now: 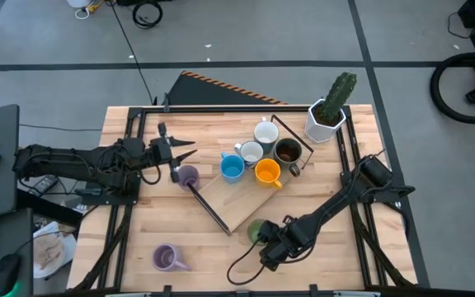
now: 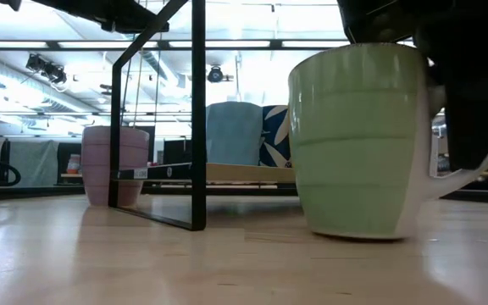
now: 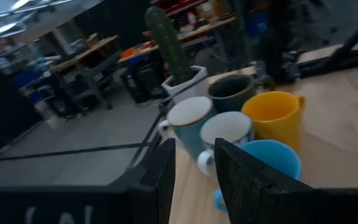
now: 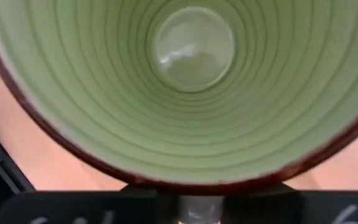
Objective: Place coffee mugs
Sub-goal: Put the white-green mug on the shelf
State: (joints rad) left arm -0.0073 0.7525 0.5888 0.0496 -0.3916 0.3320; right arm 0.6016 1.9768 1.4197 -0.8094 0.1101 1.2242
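Right gripper (image 1: pixel 264 238) sits at the green mug (image 1: pixel 256 231), upright on the table (image 1: pixel 336 264) near the front edge, just off the wooden tray's (image 1: pixel 229 202) front corner; whether its fingers are open or clamped can't be told. Left gripper (image 1: pixel 181 158), fingers parted and empty, hovers by a lilac mug (image 1: pixel 187 175) at the tray's left edge. Blue mug (image 1: pixel 232 167), orange mug (image 1: pixel 268 172), two white mugs (image 1: pixel 251 153) and the dark brown mug (image 1: pixel 287 151) cluster on the tray's back part; a second lilac mug (image 1: pixel 166 258) stands near the table's front-left corner.
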